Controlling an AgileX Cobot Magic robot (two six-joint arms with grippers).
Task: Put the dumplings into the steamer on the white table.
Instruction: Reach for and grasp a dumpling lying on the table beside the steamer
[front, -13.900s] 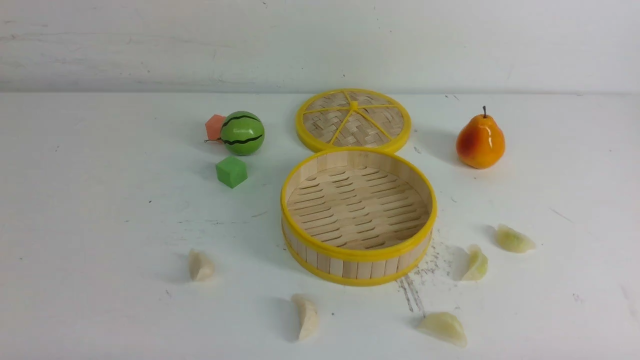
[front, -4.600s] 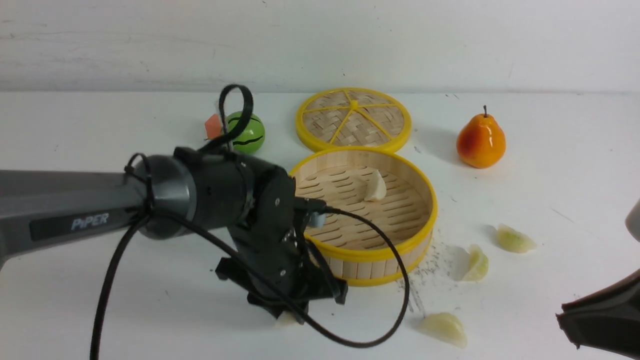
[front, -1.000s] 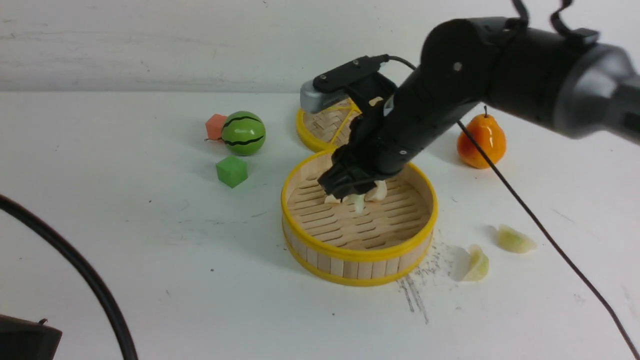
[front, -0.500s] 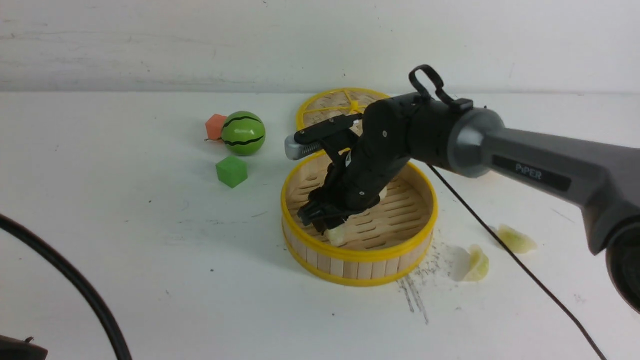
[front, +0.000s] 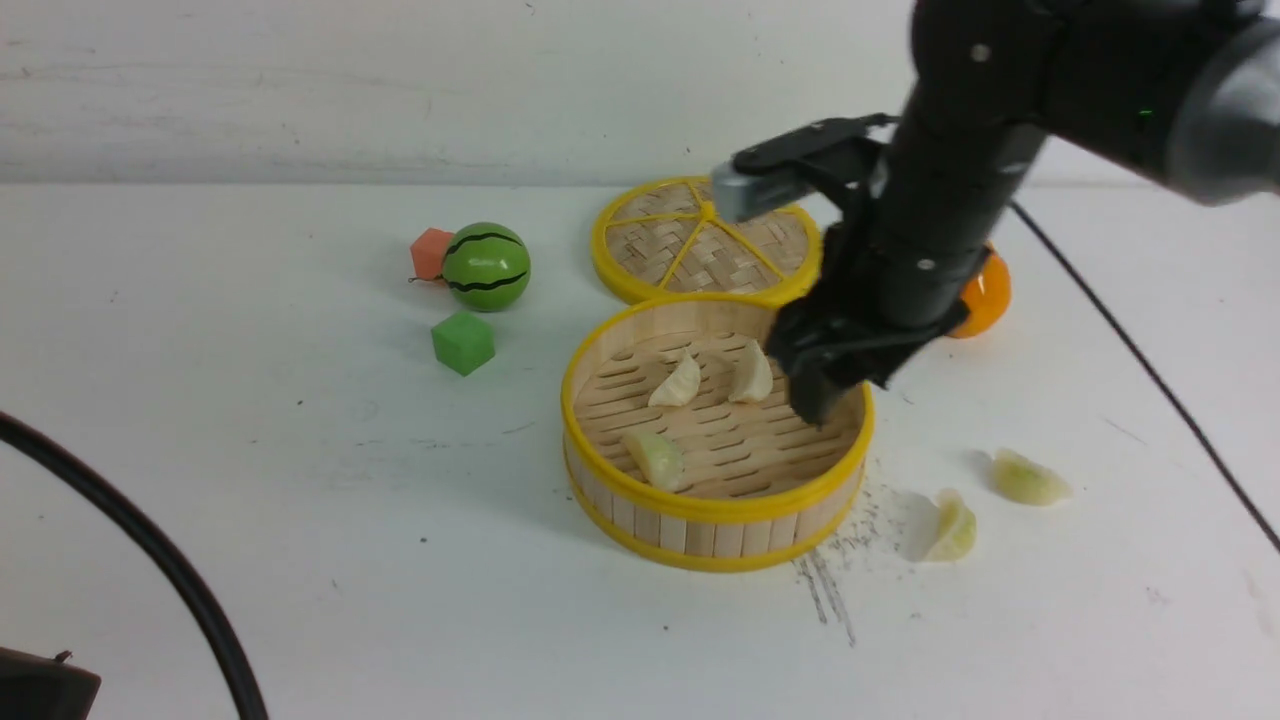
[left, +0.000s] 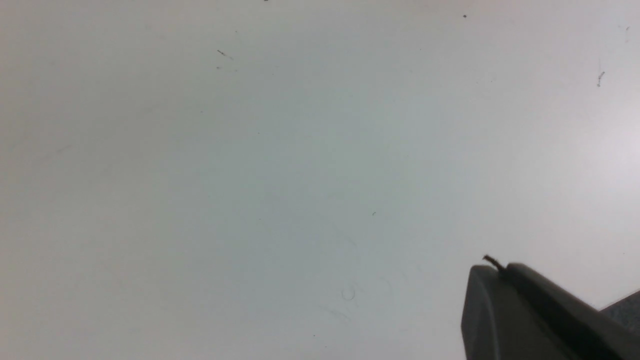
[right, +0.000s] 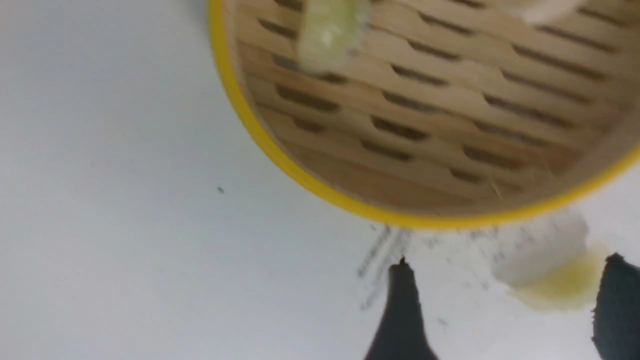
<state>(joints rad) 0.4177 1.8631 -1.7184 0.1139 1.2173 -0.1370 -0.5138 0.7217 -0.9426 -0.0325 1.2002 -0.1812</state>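
Right gripper: fingers apart, nothing between. Two yellowish-green dumplings lie outside bamboo steamer. Risk: low approach clips rim, shifting basket.

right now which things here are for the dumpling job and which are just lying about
For the job:
- steamer
- three dumplings in it
- two dumplings on the table
- white table

Just lying about:
- woven lid
- melon
- pear
- green block
- orange block
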